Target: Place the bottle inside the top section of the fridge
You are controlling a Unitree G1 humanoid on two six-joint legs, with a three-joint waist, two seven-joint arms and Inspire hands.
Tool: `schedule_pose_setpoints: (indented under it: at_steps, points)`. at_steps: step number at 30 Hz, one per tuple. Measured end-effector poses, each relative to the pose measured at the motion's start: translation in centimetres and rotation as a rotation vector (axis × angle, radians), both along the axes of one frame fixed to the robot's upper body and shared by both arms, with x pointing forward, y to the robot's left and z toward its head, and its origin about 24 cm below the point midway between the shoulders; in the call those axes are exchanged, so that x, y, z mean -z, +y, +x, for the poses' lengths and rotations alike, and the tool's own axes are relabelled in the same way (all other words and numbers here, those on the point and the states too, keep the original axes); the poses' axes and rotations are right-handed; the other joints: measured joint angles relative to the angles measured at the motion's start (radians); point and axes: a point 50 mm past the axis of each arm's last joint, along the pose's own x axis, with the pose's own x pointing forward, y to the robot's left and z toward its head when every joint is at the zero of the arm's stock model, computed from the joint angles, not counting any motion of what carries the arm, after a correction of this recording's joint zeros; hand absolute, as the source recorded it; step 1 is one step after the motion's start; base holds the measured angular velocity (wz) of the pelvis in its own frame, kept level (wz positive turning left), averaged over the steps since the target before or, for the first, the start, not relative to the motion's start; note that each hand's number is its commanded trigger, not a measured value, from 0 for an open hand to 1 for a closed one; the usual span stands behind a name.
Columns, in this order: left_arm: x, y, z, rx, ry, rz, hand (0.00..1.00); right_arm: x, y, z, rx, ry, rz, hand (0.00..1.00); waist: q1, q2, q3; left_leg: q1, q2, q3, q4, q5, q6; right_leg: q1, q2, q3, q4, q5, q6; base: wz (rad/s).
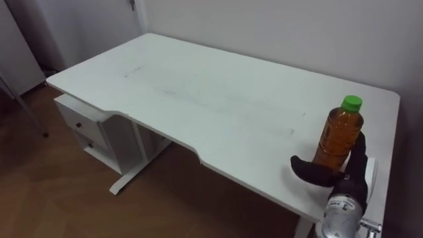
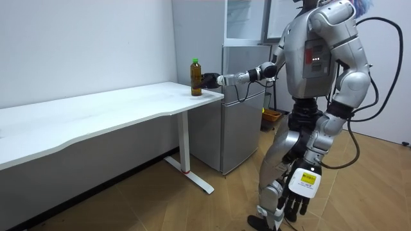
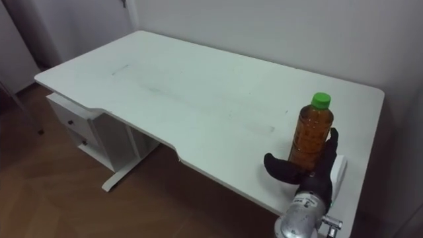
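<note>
One amber bottle [image 1: 342, 135] with a green cap stands upright on the white desk [image 1: 198, 92] near its front right corner — the right robot hand [image 1: 350, 177] holds thumb and fingers open round its lower part — while the left robot hand [image 2: 302, 192] hangs loose-fingered beside the leg.

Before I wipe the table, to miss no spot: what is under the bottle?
The white table; the bottle stands upright on it near a corner. The right hand covers its foot, so the contact itself is hidden.
</note>
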Motion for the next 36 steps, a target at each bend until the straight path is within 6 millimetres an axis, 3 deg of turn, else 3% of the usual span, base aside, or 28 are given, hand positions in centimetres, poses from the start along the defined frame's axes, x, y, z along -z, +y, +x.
schedule_pose_setpoints:
  at_steps: [2, 3, 4, 5, 10, 17, 26, 36]
  points:
    - [0.0, 0.0, 0.0, 0.0, -0.003, 0.007, 0.0, 0.0, -0.3, 0.2, -0.008, 0.006, 0.042, 0.0, -0.001, 0.0, 0.0, 0.0, 0.0, 0.0, 0.001, 0.0, 0.0, 0.001, 0.0, 0.0, -0.001, 0.0, 0.0, 0.0]
    - [0.0, 0.1, 0.0, 0.001, -0.004, 0.008, 0.0, 0.0, -0.4, 0.3, -0.016, 0.008, 0.061, 0.24, 0.0, 0.0, 0.0, 0.0, 0.0, 0.0, 0.001, 0.0, 0.0, 0.001, 0.001, 0.002, -0.001, 0.0, 0.0, 0.0]
    - [0.0, 0.1, 0.0, 0.001, -0.005, 0.009, 0.0, 0.1, -0.4, 0.3, -0.019, 0.01, 0.072, 0.58, 0.0, 0.0, -0.0001, 0.001, 0.0, 0.0, 0.001, 0.0, 0.0, 0.001, 0.002, 0.003, -0.003, 0.0, 0.0, 0.0]
    - [0.0, 0.1, 0.0, 0.002, -0.006, 0.009, 0.0, 0.1, -0.4, 0.3, -0.027, 0.013, 0.082, 1.0, 0.0, 0.0, -0.0001, 0.002, 0.001, 0.001, 0.001, 0.0, 0.0, 0.002, 0.004, 0.006, -0.005, 0.0, 0.0, 0.0]
    - [-0.1, 0.1, 0.1, 0.004, -0.01, 0.009, 0.0, 0.3, -0.4, 0.4, -0.061, 0.015, 0.113, 1.0, 0.0, -0.001, 0.0003, 0.005, 0.001, 0.002, 0.0, 0.002, 0.004, 0.003, 0.007, 0.027, -0.005, 0.0, 0.0, 0.0]
    - [0.0, 0.2, 0.0, -0.002, -0.007, 0.007, 0.0, 0.7, -1.6, 0.6, -0.085, 0.044, 0.125, 1.0, 0.001, -0.009, 0.002, 0.006, 0.001, 0.002, -0.001, 0.006, 0.005, 0.013, 0.006, 0.024, -0.005, 0.0, 0.0, 0.02]
    - [0.0, 0.4, -0.2, -0.01, -0.007, -0.005, 0.0, 1.2, -3.2, 0.6, -0.153, 0.064, 0.209, 1.0, -0.006, -0.038, 0.0068, 0.004, 0.001, 0.001, -0.001, 0.006, 0.002, 0.01, 0.006, 0.027, -0.004, 0.0, 0.0, 0.01]
    - [-0.1, 1.6, -0.9, -0.037, -0.004, -0.006, 0.0, 1.3, -2.7, 0.8, -0.283, 0.066, 0.259, 1.0, -0.031, -0.049, 0.0048, 0.051, 0.001, 0.005, -0.011, 0.005, 0.008, 0.05, 0.006, 0.03, -0.01, 0.0, 0.001, -0.01]
